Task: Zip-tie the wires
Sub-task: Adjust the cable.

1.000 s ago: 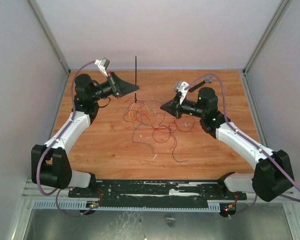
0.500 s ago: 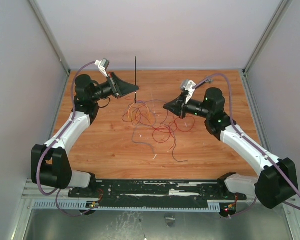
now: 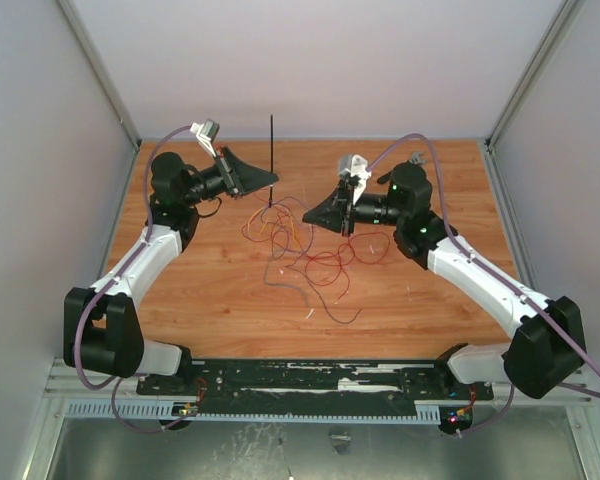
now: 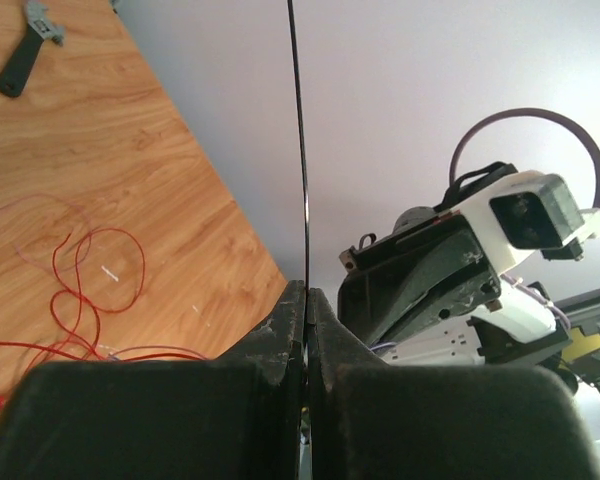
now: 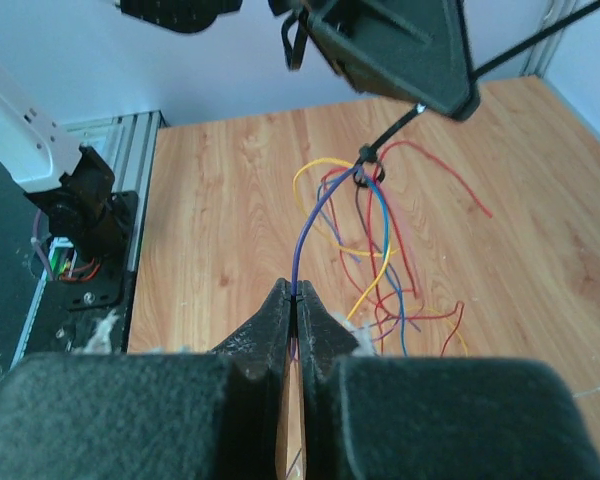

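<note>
Table [image 3: 180,290]: wood, walled on three sides.

The wires [image 3: 315,262] lie as a loose tangle mid-table, mostly red, with stragglers trailing toward 5 o'clock.

At the tangle's 11 o'clock edge several strands draw into one tight bundle [image 5: 365,178]. The zip tie [image 3: 271,150] meets them there. It looks looped round them already, but I cannot tell whether it is locked.

My left tool [image 4: 305,300] is clamped narrow on the tie, and the strip runs off toward 12 o'clock. My right tool [image 5: 296,296] is pinched on a single purple strand [image 5: 302,235] leading into the bundle.

My judgement of what is left: cinch the tie and gather the rest, since most wires lie outside the loop.

A short black implement with a grey head [image 4: 25,55] lies about 2 o'clock from the tangle, not in the way.
</note>
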You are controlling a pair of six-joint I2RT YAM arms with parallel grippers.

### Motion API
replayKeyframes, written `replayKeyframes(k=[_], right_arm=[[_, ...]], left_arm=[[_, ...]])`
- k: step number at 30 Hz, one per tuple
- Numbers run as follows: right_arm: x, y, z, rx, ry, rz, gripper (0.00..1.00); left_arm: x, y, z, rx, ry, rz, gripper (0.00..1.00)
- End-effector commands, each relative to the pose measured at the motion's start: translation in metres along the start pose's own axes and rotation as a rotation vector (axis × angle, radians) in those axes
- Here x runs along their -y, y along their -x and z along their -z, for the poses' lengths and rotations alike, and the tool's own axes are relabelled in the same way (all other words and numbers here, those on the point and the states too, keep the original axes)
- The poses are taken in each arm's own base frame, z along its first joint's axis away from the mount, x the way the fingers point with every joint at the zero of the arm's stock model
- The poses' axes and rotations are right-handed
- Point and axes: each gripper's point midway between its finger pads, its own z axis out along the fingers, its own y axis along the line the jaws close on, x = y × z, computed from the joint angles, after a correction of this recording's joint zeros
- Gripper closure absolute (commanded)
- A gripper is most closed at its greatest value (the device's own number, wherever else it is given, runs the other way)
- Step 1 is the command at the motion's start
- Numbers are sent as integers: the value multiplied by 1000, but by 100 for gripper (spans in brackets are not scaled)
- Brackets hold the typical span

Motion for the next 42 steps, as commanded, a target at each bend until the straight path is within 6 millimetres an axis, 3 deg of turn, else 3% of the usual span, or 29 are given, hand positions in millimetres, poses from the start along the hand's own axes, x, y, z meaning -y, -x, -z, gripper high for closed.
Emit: replayKeyframes(k=[1,10,18,25,32,42], right_arm=[[-5,45,-5,81,37,62,100],[21,72,-8,89,-83,115,100],[28,87,-7,100,-117,137,100],[26,108,-3,131,-121,162,100],[21,116,0,142,-107,165,100],[14,136,16,182,-129,201,100]], left_arm=[[-3,-1,0,6,-10,-17,100],[-3,-6,2,2,-10,-18,100],[-4,-8,4,0,-7,-19,100],[-9,-10,3,-4,-1,-14,100],[-13,-11,3,-6,10,-16,100],[-17,-11,1,-9,16,-13,100]])
